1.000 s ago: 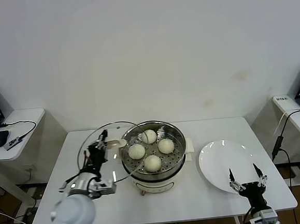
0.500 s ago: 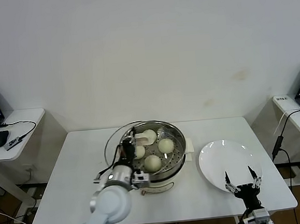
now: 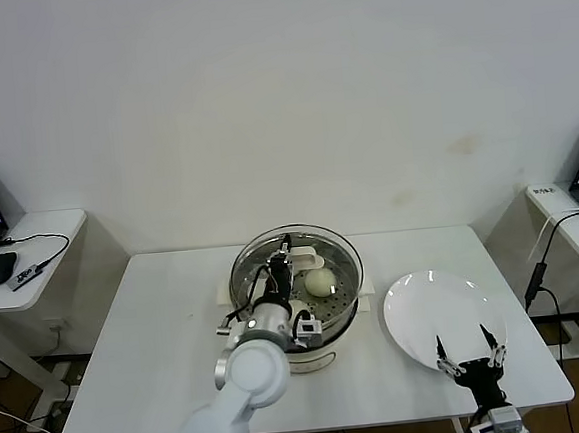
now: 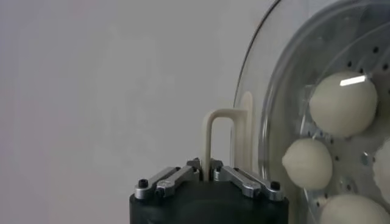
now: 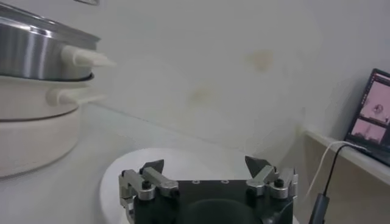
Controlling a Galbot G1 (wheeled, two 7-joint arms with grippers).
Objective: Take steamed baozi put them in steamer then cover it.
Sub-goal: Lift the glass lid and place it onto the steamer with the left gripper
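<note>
White bench (image 3: 158,327) against a plain pale wall carries the work. Left of it, a side desk holds a black computer mouse (image 3: 0,267). At the bench centre stands the round shiny stainless-steel steamer (image 3: 343,318) on its cream-white base. The left pincer (image 4: 205,172) is over the pot, fingers clamped on the cream-white handle of the round clear glass cover (image 4: 256,91), which is held above the pot and a little higher than its rim; it does not rest on the rim yet. Smooth round cream-white steamed baozi (image 4: 342,104) lie on the perforated tray inside, under the glass. To the right, apart from the steamer, lies a flat round white plate (image 3: 417,312). The right pincer (image 5: 206,168) hangs at the plate's near edge, fingers apart, holding nothing
</note>
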